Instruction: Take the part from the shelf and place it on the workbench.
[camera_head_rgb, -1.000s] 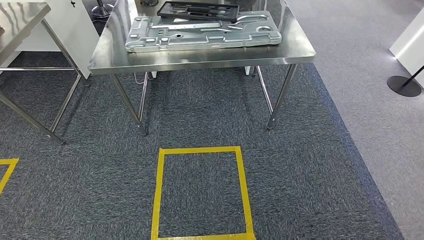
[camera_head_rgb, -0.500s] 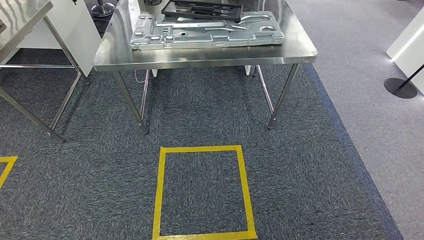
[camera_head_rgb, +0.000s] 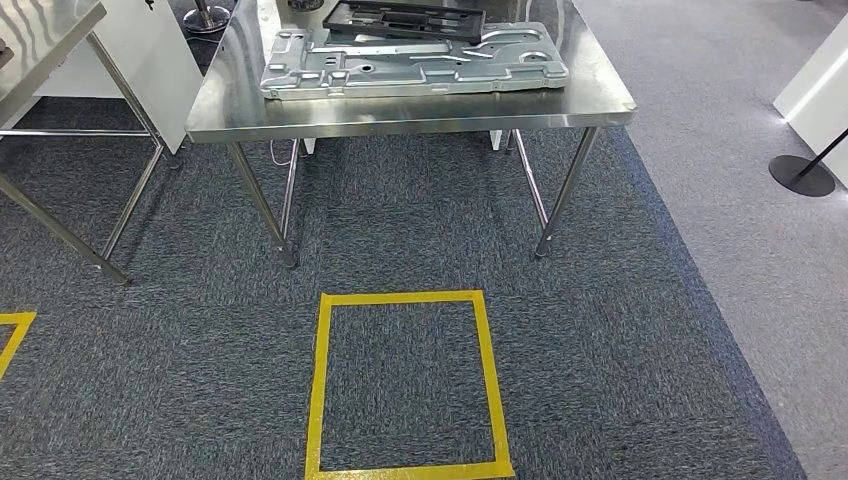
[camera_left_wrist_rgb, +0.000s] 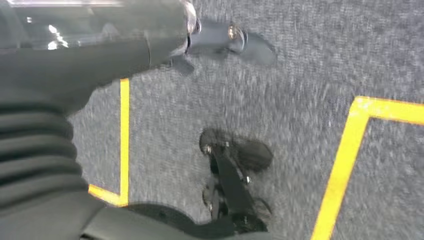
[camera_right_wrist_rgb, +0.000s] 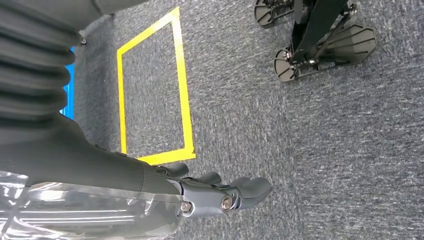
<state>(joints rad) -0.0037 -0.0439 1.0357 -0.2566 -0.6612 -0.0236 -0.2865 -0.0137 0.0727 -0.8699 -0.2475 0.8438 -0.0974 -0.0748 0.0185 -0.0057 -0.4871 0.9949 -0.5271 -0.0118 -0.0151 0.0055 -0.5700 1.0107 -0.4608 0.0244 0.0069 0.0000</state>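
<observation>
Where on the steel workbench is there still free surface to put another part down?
Bare steel lies along the workbench's near edge, in front of the silver stamped panel, and in narrow strips beside its two ends. The back is crowded: the black frame lies there, right behind the panel.

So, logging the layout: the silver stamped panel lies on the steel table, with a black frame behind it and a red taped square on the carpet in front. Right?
Not quite: the taped square is yellow, as the head view shows. The panel does lie on the table, with the black frame behind it.
</observation>
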